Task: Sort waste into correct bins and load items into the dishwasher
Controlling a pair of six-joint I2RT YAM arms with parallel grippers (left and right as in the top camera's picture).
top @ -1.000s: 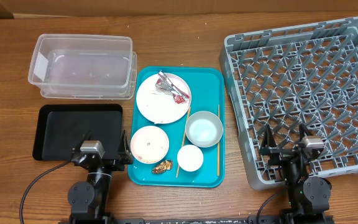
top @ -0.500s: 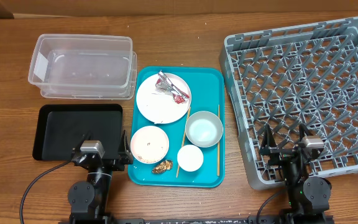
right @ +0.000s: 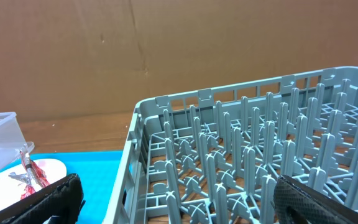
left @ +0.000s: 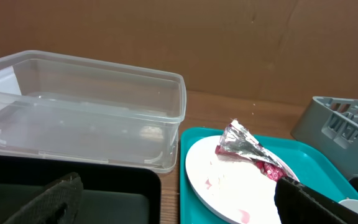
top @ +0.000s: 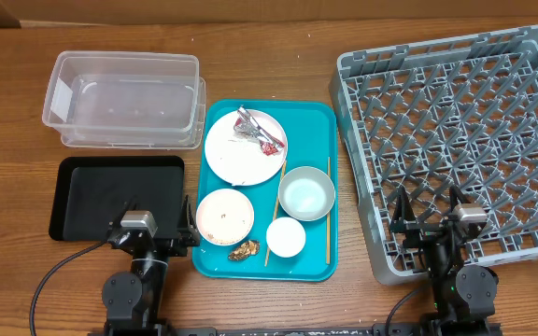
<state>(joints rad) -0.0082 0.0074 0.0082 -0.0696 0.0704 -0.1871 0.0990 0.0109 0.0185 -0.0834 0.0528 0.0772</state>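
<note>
1. Grey dish rack (top: 456, 131): right half of the overhead frame, grid base bare.
2. Teal serving tray (top: 316, 121): centre, just left of the rack.
3. Clear tub (top: 124, 93): upper left.
4. Black tray (top: 101, 191): directly below the tub.
5. Left gripper (top: 155, 213): bottom left, over the black tray's lower right corner, fingers spread wide, nothing between them.
6. Right gripper (top: 428, 210): bottom right, over the rack's lower left corner, likewise spread and holding nothing.
7. Large plate (top: 236, 159): upper part of the teal tray.
8. Bowl (top: 306, 193): lower right of the plate.
9. Small plate (top: 224, 215): lower left of the teal tray.
10. Cup (top: 286, 237): below the bowl.
11. Chopsticks (top: 327, 233): one along the teal tray's right side, one beside the cup.
12. Red-and-silver wrapper (top: 255, 131): on the large plate's upper edge.
13. Brown scrap (top: 244, 250): on the teal tray, below the small plate.
</note>
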